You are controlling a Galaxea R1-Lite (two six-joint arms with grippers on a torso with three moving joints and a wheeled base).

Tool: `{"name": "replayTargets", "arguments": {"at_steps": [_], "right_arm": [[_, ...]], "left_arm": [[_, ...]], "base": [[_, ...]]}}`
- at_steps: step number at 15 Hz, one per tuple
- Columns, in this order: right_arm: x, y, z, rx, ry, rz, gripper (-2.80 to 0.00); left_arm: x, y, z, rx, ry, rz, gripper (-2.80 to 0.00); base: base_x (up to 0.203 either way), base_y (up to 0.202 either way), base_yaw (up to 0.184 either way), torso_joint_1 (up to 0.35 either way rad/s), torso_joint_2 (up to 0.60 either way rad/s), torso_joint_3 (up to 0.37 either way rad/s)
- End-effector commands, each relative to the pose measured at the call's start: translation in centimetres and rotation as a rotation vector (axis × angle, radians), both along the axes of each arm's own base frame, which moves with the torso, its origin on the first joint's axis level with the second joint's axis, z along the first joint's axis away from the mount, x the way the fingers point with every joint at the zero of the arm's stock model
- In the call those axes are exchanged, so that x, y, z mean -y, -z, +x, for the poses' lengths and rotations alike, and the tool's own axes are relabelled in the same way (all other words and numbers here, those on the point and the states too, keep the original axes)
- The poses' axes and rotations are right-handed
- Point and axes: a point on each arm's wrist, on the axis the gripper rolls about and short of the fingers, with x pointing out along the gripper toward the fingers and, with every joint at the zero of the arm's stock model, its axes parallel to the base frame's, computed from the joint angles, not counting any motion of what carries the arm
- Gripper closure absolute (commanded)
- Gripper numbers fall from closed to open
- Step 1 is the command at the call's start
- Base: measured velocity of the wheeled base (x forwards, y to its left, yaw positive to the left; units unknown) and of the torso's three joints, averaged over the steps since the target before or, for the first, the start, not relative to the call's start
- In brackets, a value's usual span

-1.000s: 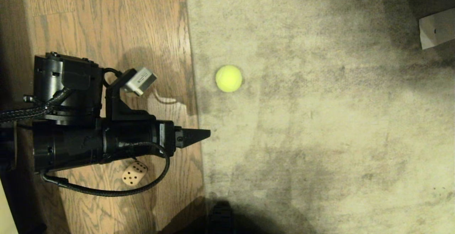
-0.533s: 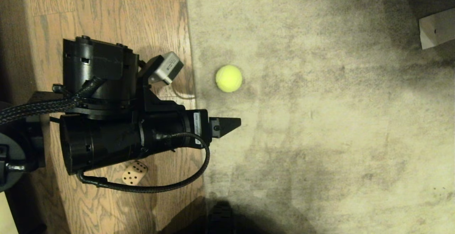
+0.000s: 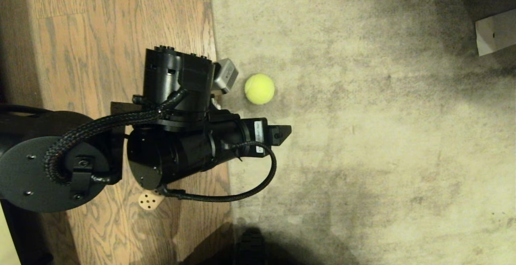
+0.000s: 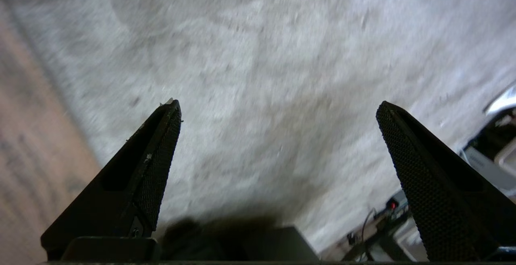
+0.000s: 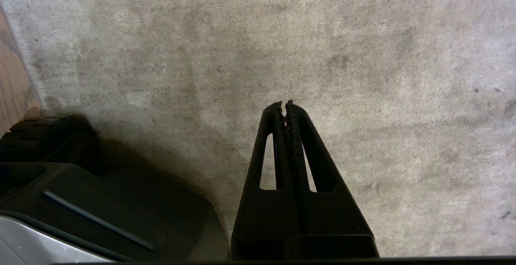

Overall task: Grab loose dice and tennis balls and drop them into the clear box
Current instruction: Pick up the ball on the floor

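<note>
Left gripper (image 4: 278,108) is held over the carpet (image 3: 383,136), fingers apart, nothing gripped; right gripper (image 5: 284,104) fingers are pressed together.

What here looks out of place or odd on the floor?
Two loose things lie on the floor: a tennis ball on the carpet and a dice on the wood floor, partly hidden under the left arm. The left gripper is open over the carpet, holding nothing. Nothing looks spilled or damaged.
</note>
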Motion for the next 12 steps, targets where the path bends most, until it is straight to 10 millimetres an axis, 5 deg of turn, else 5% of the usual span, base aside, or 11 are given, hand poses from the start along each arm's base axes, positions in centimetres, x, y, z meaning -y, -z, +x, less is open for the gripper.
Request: {"name": "replayTargets", "arguments": {"at_steps": [1,9,12], "right_arm": [[0.0,0.0,0.0,0.000,-0.001,0.000,0.00],[0.0,0.0,0.0,-0.001,-0.001,0.000,0.00],[0.0,0.0,0.0,0.000,-0.001,0.000,0.00]], "left_arm": [[1.8,1.1,1.2,-0.008,-0.015,-0.002,-2.80],[4.3,2.4,3.8,0.046,-0.134,-0.001,-2.80],[5.2,1.4,4.9,0.135,-0.160,-0.025,-2.80]], "base": [[0.000,0.000,0.000,0.000,0.00,0.000],[0.000,0.000,0.000,0.000,0.00,0.000],[0.000,0.000,0.000,0.000,0.00,0.000]]}}
